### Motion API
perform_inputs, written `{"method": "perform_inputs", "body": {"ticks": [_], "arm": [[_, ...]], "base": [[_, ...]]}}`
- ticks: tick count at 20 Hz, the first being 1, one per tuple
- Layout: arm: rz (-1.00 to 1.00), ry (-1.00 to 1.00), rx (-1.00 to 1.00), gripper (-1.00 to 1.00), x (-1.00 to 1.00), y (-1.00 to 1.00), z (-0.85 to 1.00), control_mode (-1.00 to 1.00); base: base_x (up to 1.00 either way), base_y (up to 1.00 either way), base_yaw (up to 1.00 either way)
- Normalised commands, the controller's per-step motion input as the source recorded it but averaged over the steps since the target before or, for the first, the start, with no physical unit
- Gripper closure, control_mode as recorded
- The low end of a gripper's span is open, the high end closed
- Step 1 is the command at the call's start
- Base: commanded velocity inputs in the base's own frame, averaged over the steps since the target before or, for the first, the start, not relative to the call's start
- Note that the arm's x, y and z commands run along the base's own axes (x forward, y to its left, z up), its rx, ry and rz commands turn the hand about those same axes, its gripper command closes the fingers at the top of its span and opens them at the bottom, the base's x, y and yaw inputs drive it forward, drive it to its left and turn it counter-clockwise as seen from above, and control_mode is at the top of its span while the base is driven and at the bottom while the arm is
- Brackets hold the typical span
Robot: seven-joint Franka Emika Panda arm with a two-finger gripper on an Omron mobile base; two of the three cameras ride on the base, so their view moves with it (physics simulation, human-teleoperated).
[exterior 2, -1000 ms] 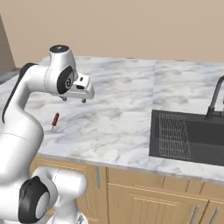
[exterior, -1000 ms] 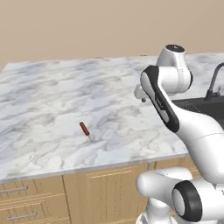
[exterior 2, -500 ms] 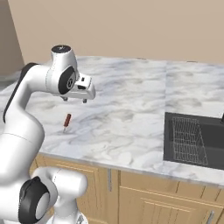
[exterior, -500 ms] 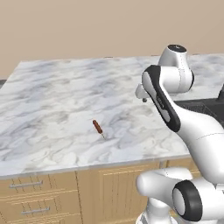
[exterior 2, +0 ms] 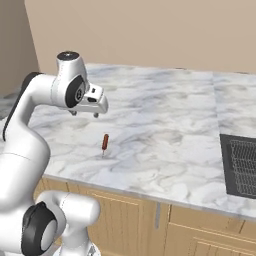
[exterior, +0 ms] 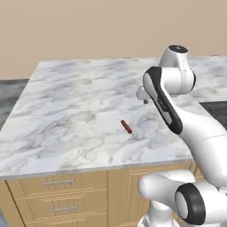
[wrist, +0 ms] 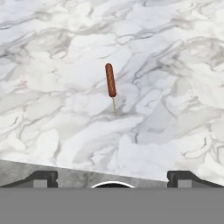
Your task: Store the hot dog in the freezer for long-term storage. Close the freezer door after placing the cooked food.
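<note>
Hovering wide open and holding nothing, the gripper (exterior 2: 84, 113) has the hot dog (wrist: 110, 80) lying ahead, pointing straight away.

A white-and-grey marbled worktop (exterior: 80, 115) is spread below and ahead of the jaws. Light wooden cabinet fronts (exterior: 57, 195) with metal drawer pulls (exterior: 58, 181) are fitted beneath its near edge. A dark sink (exterior 2: 240, 165) holding a wire rack is recessed well to the right of the jaws. A beige wall (exterior 2: 150, 30) is seen beyond.
</note>
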Motion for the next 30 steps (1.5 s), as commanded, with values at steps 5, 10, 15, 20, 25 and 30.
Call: {"method": "perform_inputs", "body": {"ticks": [5,10,15,20,25,30], "arm": [[0.00,0.00,0.00,-1.00,0.00,0.00,0.00,1.00],[0.00,0.00,0.00,-1.00,0.00,0.00,0.00,1.00],[0.00,0.00,0.00,-1.00,0.00,0.00,0.00,1.00],[0.00,0.00,0.00,-1.00,0.05,0.00,0.00,-1.00],[0.00,0.06,0.00,-1.00,0.20,0.00,-0.02,-1.00],[0.00,0.22,-0.02,-1.00,0.39,0.04,-0.40,-1.00]], "base": [[0.46,0.02,0.05],[0.52,0.00,0.02],[0.41,0.00,0.00],[0.20,0.00,0.00],[0.00,0.00,0.00],[0.00,0.00,0.00]]}}
